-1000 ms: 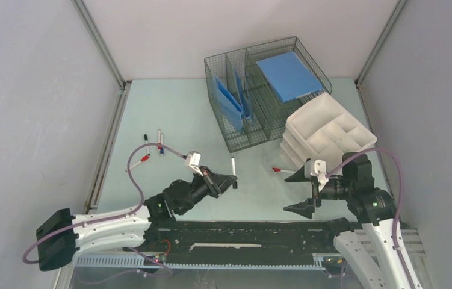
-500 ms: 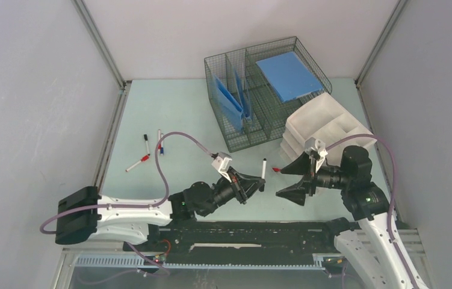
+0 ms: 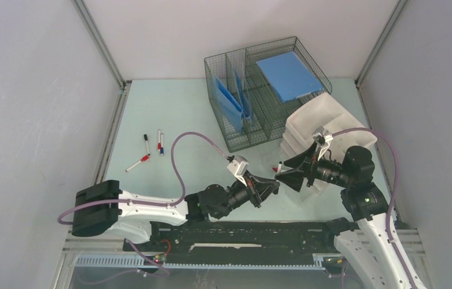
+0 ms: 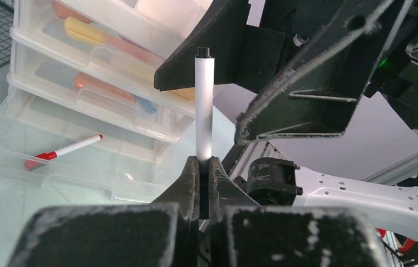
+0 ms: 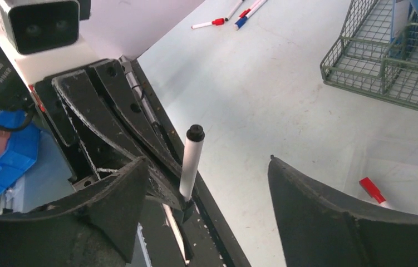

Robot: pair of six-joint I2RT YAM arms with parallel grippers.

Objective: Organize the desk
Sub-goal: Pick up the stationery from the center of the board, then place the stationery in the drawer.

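Left arm swung right across the desk (image 3: pixel 175 114) since the earlier frame, carrying the black-capped marker (image 4: pixel 203 105) up to the right gripper (image 5: pixel 205 160), which came in to meet it.

Left gripper (image 4: pixel 205 167) is clamped on the marker's black cap, with the marker upright and plug end free. Right jaws are spread wide, one on each side of the barrel, and nothing is touching yet. Looks like a handover.

The desk is the pale mint top under everything. It's rigid, smooth and fixed, so there's nothing to grab, but round pens will probably roll on it.

The marker should be light and stiff, with a slick plastic barrel. Best hold is the bare white section between the end plug and the left fingertips, squeezed across the barrel.

Behind it, the stacked drawer organizer (image 3: pixel 331 123) has its clear bottom drawer (image 4: pixel 6 153) pulled out, with a red-capped marker (image 4: pixel 64 150) inside. Three loose markers (image 3: pixel 151 147) lie close together to the left, and the wire basket (image 3: pixel 217 120) holds blue folders (image 3: pixel 288 75).
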